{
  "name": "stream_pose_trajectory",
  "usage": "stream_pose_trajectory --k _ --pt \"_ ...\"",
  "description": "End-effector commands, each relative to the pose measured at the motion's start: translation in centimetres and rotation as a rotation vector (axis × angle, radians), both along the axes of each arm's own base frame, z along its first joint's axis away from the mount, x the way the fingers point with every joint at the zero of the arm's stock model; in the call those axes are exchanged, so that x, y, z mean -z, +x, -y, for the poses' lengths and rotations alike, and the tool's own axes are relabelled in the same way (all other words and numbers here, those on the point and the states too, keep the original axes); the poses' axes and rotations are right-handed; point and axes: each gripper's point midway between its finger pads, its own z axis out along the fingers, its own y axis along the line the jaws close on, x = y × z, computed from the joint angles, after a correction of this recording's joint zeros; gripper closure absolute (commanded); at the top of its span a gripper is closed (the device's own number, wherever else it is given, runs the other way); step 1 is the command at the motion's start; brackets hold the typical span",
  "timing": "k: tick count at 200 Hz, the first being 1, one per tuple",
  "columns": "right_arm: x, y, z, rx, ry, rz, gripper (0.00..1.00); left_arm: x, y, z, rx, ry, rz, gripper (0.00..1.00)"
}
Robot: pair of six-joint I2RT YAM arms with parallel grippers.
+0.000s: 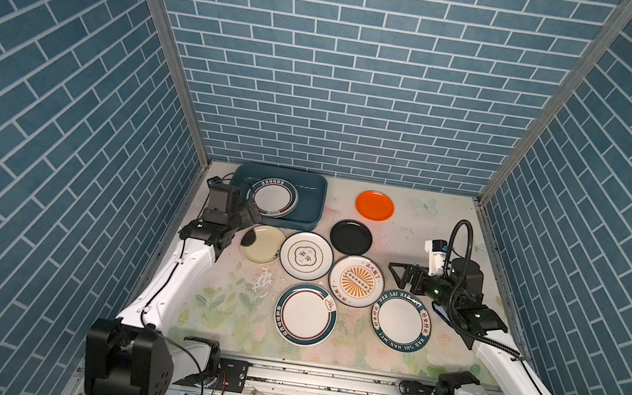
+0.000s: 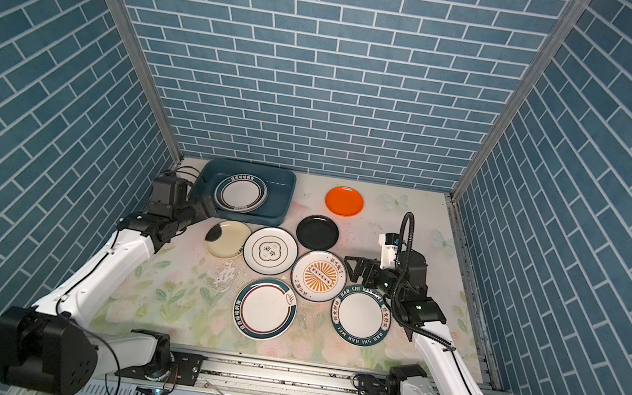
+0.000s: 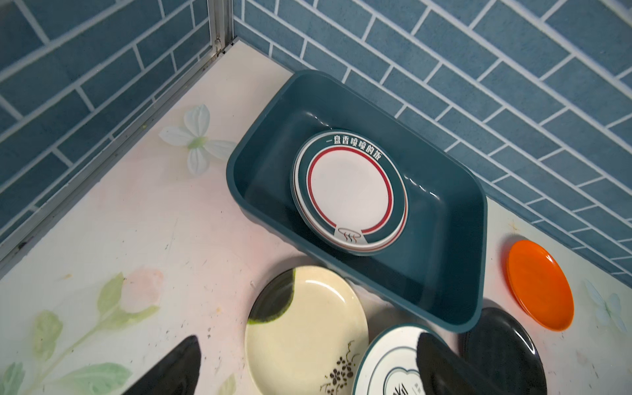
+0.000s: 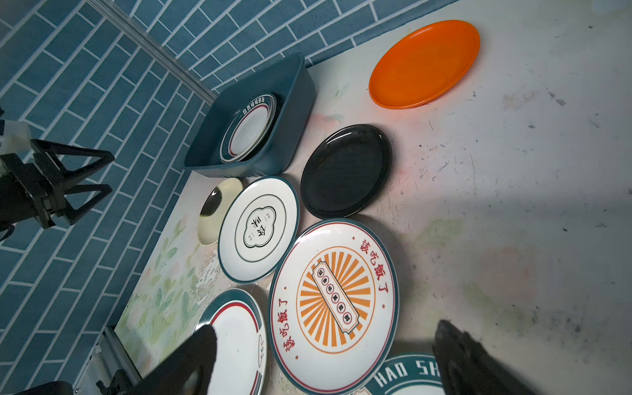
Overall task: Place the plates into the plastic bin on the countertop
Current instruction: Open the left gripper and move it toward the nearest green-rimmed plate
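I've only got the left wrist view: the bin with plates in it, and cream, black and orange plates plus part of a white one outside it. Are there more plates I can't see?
Observer: Yes, three more lie toward the front edge: a sunburst plate, a teal-rimmed plate with a red ring, and a plate lettered HAO SHI.
Operator: Where's the right pincer, and is it carrying anything?
Observer: The right pincer hangs open and empty by the sunburst plate's right side, near where that plate meets the plate lettered HAO SHI.
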Motion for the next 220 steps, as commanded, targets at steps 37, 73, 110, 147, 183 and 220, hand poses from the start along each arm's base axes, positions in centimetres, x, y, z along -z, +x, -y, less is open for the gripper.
stream_pose_trajectory --k 37,73,110,147,183,220 --pt "-3.7 -2.4 0.5 0.029 0.063 -0.062 0.01 2.1 -6.2 3.1 0.127 -0.04 -0.1 0.0" --pt "-3.7 -2.1 0.5 0.057 0.106 -0.07 0.01 3.6 -9.3 4.2 0.161 -0.1 -0.134 0.01" --pt "-3.3 -1.2 -0.2 0.037 0.103 -0.115 0.01 5.0 -11.7 5.2 0.211 -0.145 -0.16 0.01" --pt "-3.1 0.3 -1.0 0.039 0.129 -0.16 0.01 6.3 -14.0 5.4 0.243 -0.161 -0.204 0.01" --pt "-3.1 1.5 -1.9 0.051 0.206 -0.184 0.01 9.1 -15.1 7.2 0.29 -0.278 -0.245 0.0" --pt "-3.0 2.0 -2.8 0.046 0.261 -0.221 0.01 11.5 -15.3 8.9 0.329 -0.376 -0.268 0.04"
